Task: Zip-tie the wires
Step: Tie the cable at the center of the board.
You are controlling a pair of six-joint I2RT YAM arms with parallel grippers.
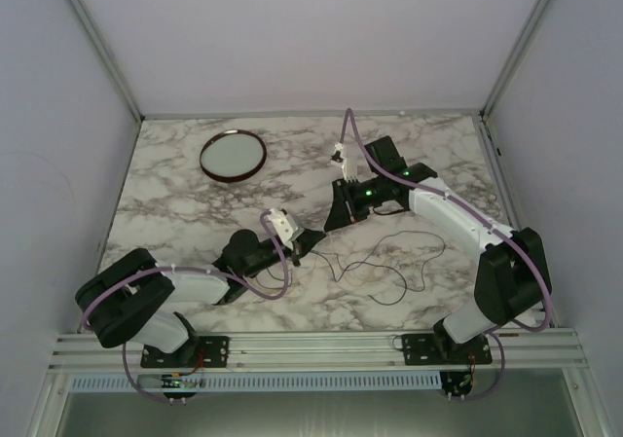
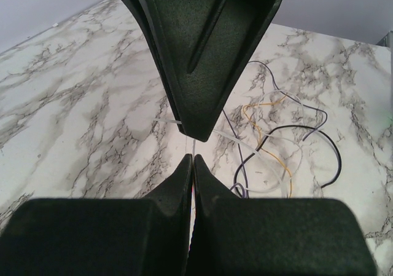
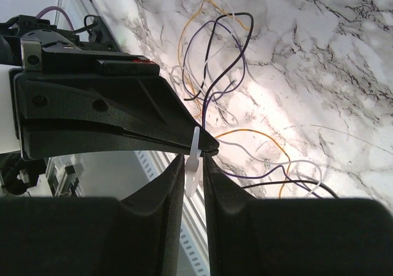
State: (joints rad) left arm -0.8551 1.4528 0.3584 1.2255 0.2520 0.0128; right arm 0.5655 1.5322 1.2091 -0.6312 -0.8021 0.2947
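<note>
The zip tie, a short white plastic strip, stands upright where the two grippers meet above the marble table. My left gripper is shut on it, pinching it at the very tip of its jaws. My right gripper comes from the opposite side. Its jaws straddle the tie's lower end with only a narrow slit of light left beside it. The wires are thin black, purple, orange and white strands, lying in loose loops on the table to the right of the grippers.
A round dark-rimmed dish sits at the back left of the marble table. A metal rail runs along the near edge by the arm bases. Grey walls close in the left, right and back.
</note>
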